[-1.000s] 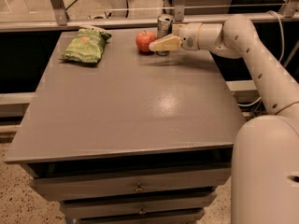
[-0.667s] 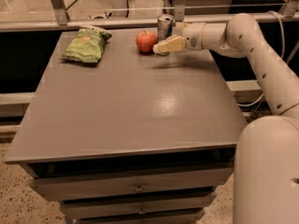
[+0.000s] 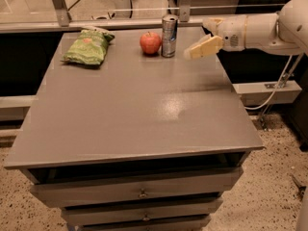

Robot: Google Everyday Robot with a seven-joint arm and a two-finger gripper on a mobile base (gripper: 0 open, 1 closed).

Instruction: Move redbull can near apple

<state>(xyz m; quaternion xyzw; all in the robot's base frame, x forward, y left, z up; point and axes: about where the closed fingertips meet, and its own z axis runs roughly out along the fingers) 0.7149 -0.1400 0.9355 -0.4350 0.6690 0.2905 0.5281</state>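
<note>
Grey table (image 3: 144, 119), one apple (image 3: 150, 43), one redbull can (image 3: 169, 29), tool (image 3: 199, 40) near it

Arm (image 3: 262, 30) = glossy white plastic shell, tube-shaped forearm widening to a big rounded joint at far edge of view. Dark seam rings the wrist section, w/ a greyer patch nr the tip. Gripper (image 3: 198, 38), upper rt of view at arm's tip: two pale cream-yellow fingers (image 3: 204, 47), flat & wedge-like, spread apart; lower one shows fully, upper mostly a short stub. Sliver of white body shell (image 3: 304, 218) at bottom corner.
</note>
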